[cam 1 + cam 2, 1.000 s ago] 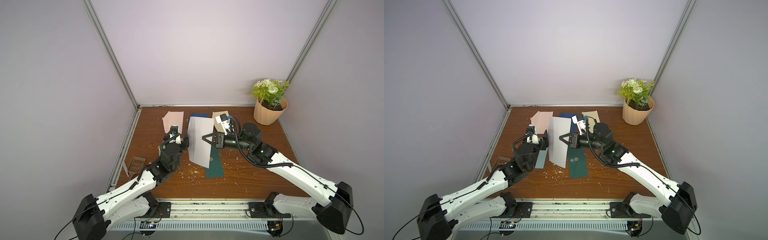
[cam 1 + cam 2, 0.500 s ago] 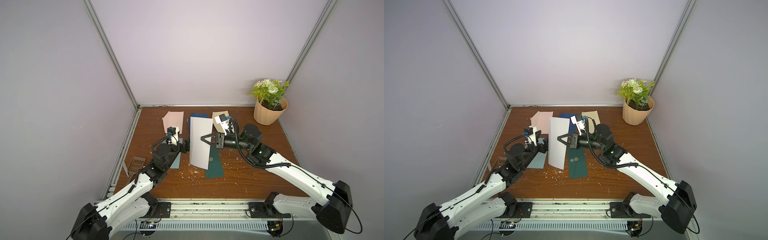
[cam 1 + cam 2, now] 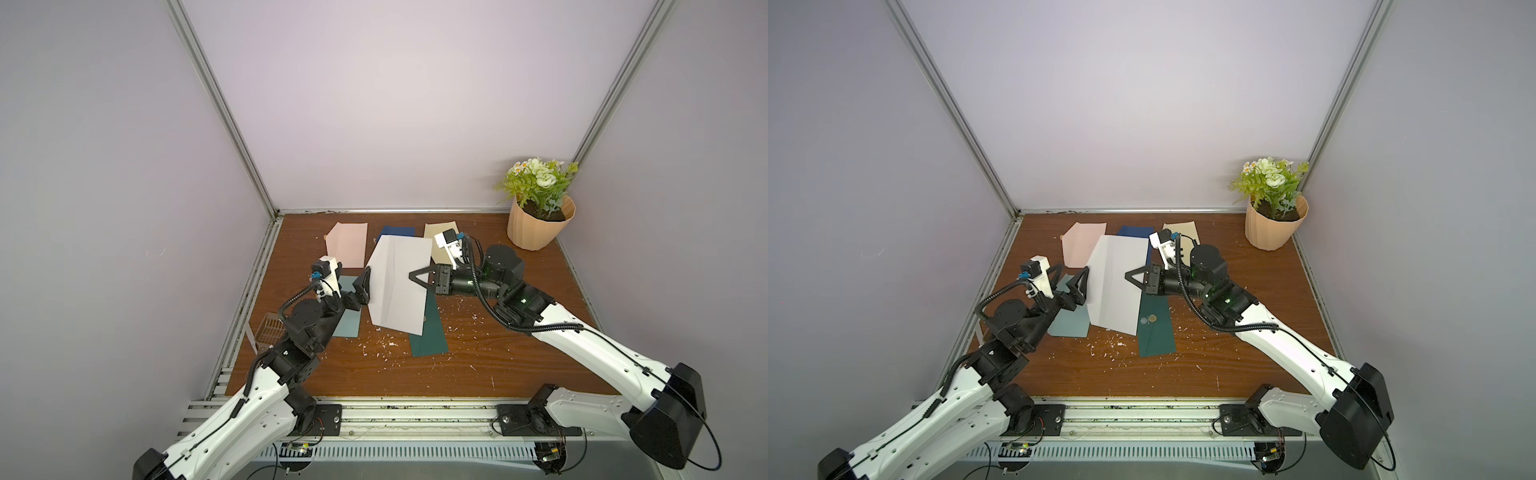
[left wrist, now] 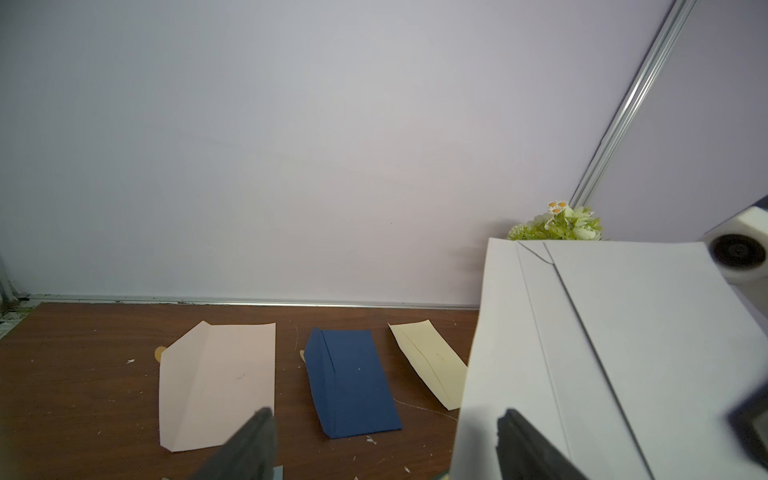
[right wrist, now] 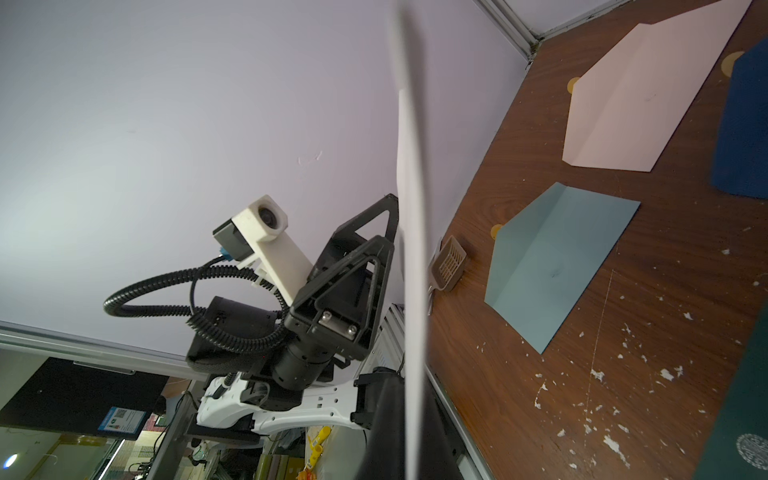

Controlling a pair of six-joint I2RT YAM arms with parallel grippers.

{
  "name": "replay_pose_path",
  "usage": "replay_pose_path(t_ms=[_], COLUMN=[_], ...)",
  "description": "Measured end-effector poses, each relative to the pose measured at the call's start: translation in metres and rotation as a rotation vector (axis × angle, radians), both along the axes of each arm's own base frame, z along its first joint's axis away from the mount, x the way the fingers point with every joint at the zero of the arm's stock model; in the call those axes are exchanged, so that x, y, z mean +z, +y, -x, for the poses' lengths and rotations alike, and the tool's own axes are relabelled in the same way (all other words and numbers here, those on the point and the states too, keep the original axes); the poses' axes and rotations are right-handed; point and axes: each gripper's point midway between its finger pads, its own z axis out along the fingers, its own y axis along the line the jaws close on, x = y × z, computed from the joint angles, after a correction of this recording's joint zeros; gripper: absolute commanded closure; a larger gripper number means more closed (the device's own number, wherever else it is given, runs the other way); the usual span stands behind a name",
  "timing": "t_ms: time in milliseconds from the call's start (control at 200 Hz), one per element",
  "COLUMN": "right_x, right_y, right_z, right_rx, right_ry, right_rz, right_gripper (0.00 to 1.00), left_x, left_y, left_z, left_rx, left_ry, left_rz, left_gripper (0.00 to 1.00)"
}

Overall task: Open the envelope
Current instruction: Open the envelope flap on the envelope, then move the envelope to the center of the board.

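Observation:
The white envelope hangs tilted above the table with its flap side up. My right gripper is shut on its right edge. In the right wrist view the envelope shows edge-on between the closed fingers of the right gripper. My left gripper stands open at the envelope's left edge. In the left wrist view one finger of the left gripper overlaps the envelope; I cannot tell if it touches.
Flat on the wooden table lie a pink envelope, a navy one, a cream one, a grey-blue one and a dark green one. A flower pot stands back right. A small basket sits left.
The left arm has drawn back to the left and its jaws have widened. The envelope has turned a little flatter in the right gripper's hold.

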Motion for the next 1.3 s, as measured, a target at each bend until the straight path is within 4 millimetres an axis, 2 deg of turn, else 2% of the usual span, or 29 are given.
replay_pose_path(t_ms=[305, 555, 751, 901, 981, 1151, 1301], right_x=[-0.015, -0.03, -0.041, -0.057, -0.059, -0.038, -0.025], right_y=[-0.001, -0.013, -0.027, -0.039, -0.045, -0.061, -0.067], right_z=[-0.013, -0.046, -0.076, -0.094, -0.103, -0.12, -0.123], right_rx=[-0.026, -0.099, -0.161, -0.203, -0.228, -0.288, -0.309], right_ry=[0.009, 0.033, 0.042, 0.063, 0.06, 0.02, -0.006], right_rz=[0.036, 0.069, 0.103, 0.145, 0.162, 0.15, 0.127], right_gripper=[1.0, 1.0, 1.0, 1.0, 1.0, 1.0, 1.0], left_x=[-0.035, -0.053, -0.088, -0.117, -0.134, -0.178, -0.204], left_y=[-0.002, 0.0, -0.003, -0.017, -0.027, -0.051, -0.077], left_z=[-0.005, -0.009, -0.006, -0.009, -0.012, -0.019, -0.03], left_rx=[0.004, 0.03, 0.014, -0.041, -0.072, -0.141, -0.185], left_ry=[0.099, 0.159, 0.226, 0.309, 0.365, 0.524, 0.64], left_rz=[-0.026, -0.016, -0.022, -0.035, -0.036, -0.055, -0.073], left_gripper=[0.16, 0.18, 0.21, 0.24, 0.25, 0.27, 0.3])
